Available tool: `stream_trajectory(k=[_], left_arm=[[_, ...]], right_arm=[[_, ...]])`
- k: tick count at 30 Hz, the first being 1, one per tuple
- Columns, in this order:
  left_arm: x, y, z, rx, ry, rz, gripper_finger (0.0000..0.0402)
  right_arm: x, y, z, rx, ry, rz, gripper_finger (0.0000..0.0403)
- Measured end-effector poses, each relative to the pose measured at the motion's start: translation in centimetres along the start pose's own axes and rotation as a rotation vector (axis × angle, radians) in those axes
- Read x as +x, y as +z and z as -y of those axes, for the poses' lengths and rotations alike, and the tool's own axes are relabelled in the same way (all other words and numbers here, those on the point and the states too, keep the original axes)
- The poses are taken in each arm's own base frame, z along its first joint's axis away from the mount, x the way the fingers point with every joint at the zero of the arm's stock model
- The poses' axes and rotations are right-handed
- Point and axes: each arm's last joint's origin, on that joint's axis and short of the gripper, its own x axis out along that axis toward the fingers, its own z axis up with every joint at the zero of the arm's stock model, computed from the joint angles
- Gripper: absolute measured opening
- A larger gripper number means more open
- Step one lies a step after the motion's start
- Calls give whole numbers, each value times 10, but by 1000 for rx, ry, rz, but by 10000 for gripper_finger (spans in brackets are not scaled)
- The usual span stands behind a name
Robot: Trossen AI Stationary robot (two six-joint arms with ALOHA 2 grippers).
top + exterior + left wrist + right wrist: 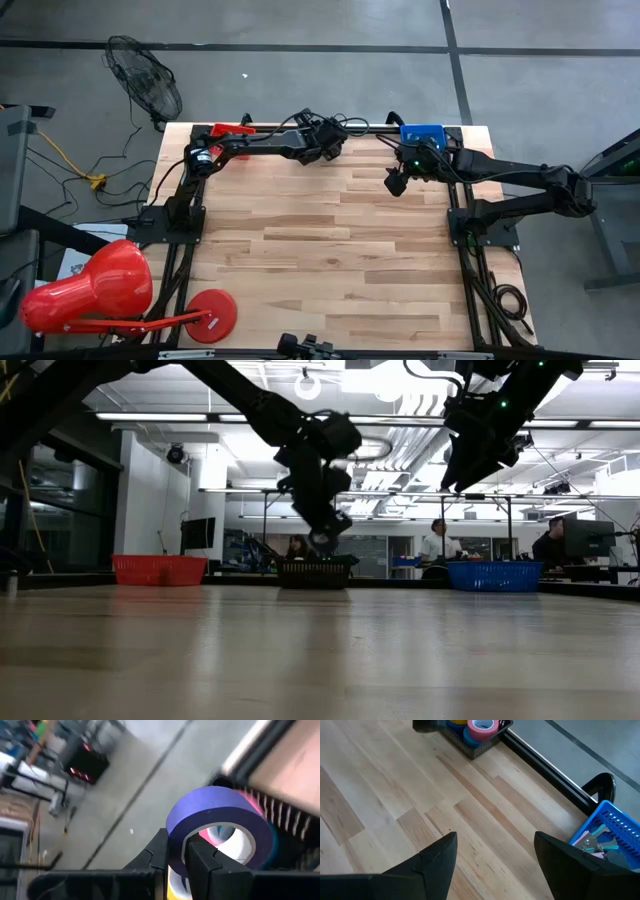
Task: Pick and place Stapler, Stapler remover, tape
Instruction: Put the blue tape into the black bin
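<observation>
I've got the left gripper clamped on a blue tape roll above the dark basket; right gripper jaws wide, empty; more tape inside, sorting looks nearly done.

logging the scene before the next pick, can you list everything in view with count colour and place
blue tape roll: one, blue-purple, clamped in the left gripper above the dark basket
other tape rolls: pink, blue and yellow ones in the dark basket, count unclear
dark basket: one, black, far edge, middle
red bin: one, far edge, left
blue bin: one, far edge, right, small metal tools inside
red lamp: one, near left corner, partly off the table
fan: one, black, on the floor
people: three, seated in the room behind
left gripper: shut on the blue tape roll
right gripper: open, empty, over bare table by the blue bin
</observation>
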Motion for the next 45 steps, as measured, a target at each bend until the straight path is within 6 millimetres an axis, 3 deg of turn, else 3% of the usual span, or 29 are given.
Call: stream_trajectory(k=[6,15,24,32,45], left_arm=[[12,-16,0,-72,-23,-111,32],[18,-17,-5,-93,-62,-123,36],[15,-18,-3,-97,-83,-138,41],[5,-5,-2,-39,-62,-107,35],[7,-10,-5,-20,-82,-148,35]], right_arm=[[0,0,0,-1,0,0,256],[0,0,0,-1,0,-2,256],[0,0,0,-2,-4,0,256],[0,0,0,-2,-7,0,256],[0,0,0,-9,-9,1,256]])
